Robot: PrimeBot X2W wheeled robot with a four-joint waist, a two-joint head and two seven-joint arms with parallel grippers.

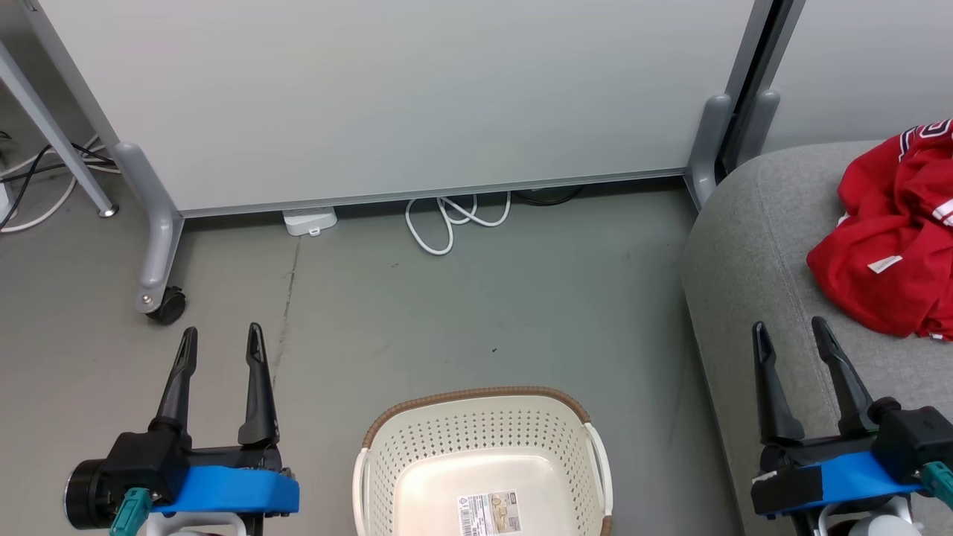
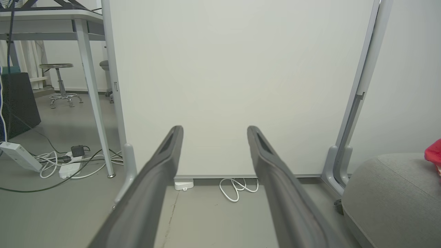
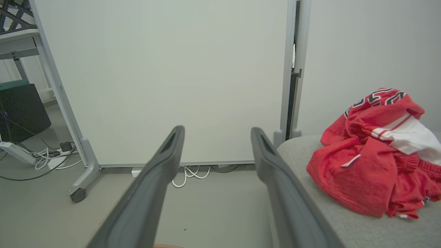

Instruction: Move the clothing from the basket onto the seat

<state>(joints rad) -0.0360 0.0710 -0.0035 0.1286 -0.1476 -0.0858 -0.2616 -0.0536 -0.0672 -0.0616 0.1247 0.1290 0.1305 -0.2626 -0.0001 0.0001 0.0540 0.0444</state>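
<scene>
Overhead, basket [image 1: 476, 393]: sits on the grey floor between the two arms; its cream bottom is bare apart from a label sticker [image 1: 488, 512].
Head view, clothing [image 1: 893, 246]: red jerseys lie heaped on the seat [image 1: 752, 260], well apart from the basket.
Head view, grippers: the left gripper [image 1: 221, 333] and right gripper [image 1: 788, 326] both hover with fingers spread and nothing between them.
Left wrist view: its fingers stand wide apart and point at a white partition; a corner of red shows on the grey cushion at far right.
Right wrist view: open fingers frame the floor; beside them the crumpled heap shows lettering and a white stripe.
Handling: likely light, limp and slightly slick, so it would drape and trail when lifted.
Hold: a raised fold on top of the heap looks best.
</scene>
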